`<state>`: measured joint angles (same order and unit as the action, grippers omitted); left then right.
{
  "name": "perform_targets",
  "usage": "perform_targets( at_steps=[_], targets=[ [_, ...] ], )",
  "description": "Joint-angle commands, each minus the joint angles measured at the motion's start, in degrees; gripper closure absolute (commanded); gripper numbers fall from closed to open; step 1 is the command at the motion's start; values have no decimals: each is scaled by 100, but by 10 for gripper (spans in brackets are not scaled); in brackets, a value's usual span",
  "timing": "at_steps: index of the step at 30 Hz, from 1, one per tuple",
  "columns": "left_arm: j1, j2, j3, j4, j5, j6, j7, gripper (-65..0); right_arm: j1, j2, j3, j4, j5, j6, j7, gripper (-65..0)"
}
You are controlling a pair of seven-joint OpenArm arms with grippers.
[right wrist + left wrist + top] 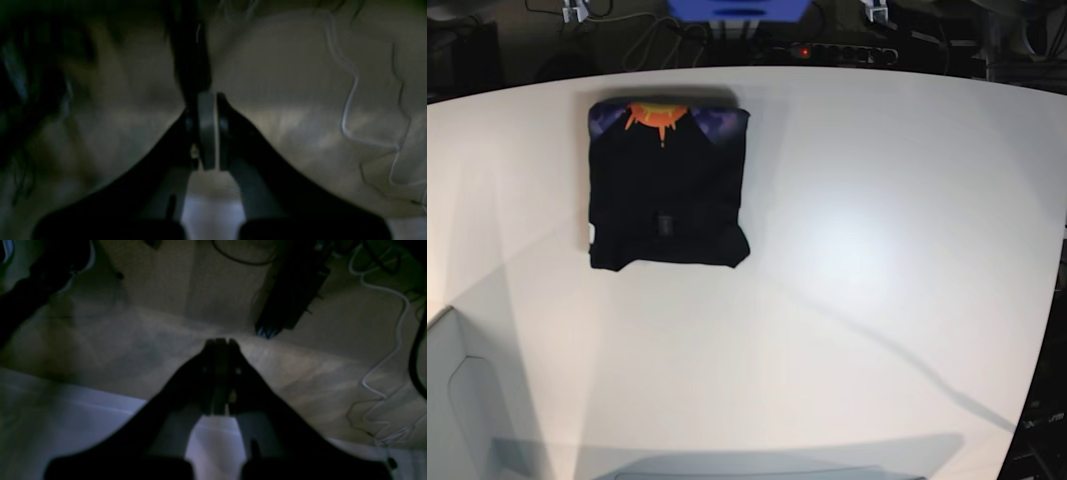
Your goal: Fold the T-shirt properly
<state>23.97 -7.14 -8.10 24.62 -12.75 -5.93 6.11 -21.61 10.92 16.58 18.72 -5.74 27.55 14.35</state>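
Observation:
The black T-shirt (667, 190) lies folded into a compact rectangle at the back left of the white table (877, 250). Its orange sunburst print (657, 115) on a purple-blue patch shows along the far edge, and a small white label (592, 236) sticks out at the left side. Only the tips of both grippers appear at the top edge of the base view. My left gripper (220, 342) is shut with nothing between its fingers, above the table's edge and carpeted floor. In the right wrist view my right gripper (207, 96) is also shut and empty, over the same sort of floor.
A power strip (832, 50) with a red light and a blue object (737, 10) sit beyond the table's far edge. White cables (393, 340) trail on the carpet. A dark stand (290, 293) rises from the floor. A pale panel (457, 400) stands at the near left corner.

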Motion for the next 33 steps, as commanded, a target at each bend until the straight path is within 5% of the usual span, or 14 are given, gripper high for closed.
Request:
perform_targets(
  at_steps=[1, 6, 12, 15, 23, 33],
  targets=[
    [-45, -3, 58, -128, -4, 9, -158, 0, -15, 55, -9, -162, -20, -52, 134, 0],
    [-572, 164, 102, -1086, 14, 44, -985, 0, 240, -6, -352, -259, -28, -210, 257, 0],
    [-1030, 199, 120, -1526, 14, 44, -1187, 0, 433, -182, -1188, -268, -28, -2083, 293, 0],
    [-1241, 199, 146, -1526, 31, 44, -1169, 0, 662, -287, -1583, -496, -11, -2628, 284, 0],
    [-1460, 173, 1227, -1526, -21, 9, -1169, 0, 1005, -481, -1680, -971, -11, -2997, 301, 0],
    [-1513, 164, 1342, -1517, 14, 0, -932, 0, 996, -595, -1653, -980, -2, -3023, 301, 0]
  ],
)
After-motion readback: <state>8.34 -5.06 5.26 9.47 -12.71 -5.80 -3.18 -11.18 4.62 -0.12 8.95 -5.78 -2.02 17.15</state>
